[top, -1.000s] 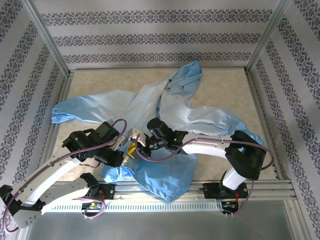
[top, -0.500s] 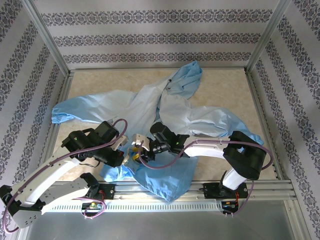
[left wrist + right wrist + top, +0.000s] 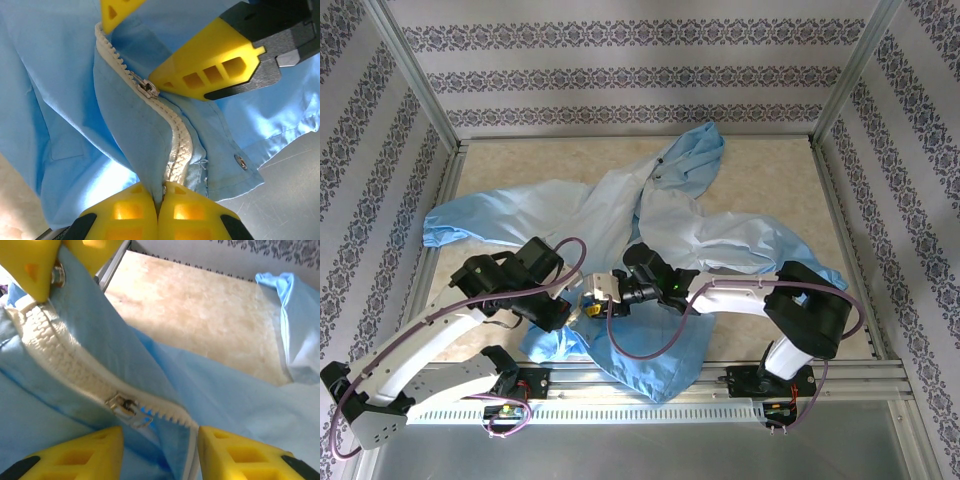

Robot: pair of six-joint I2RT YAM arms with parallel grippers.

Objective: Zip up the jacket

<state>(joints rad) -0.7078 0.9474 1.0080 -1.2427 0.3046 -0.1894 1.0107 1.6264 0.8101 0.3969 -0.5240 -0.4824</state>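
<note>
Left gripper (image 3: 160, 194) pinches jacket (image 3: 620, 210) hem at the zipper (image 3: 172, 131), right gripper (image 3: 160, 440) parted astride the slider (image 3: 122, 405); closing off-centre could snag cloth and jam it.

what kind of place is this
Probably a robot test cell in a lab, not a home: an aluminium frame, patterned wall panels round a table, and a mounting rail at its near edge.
</note>
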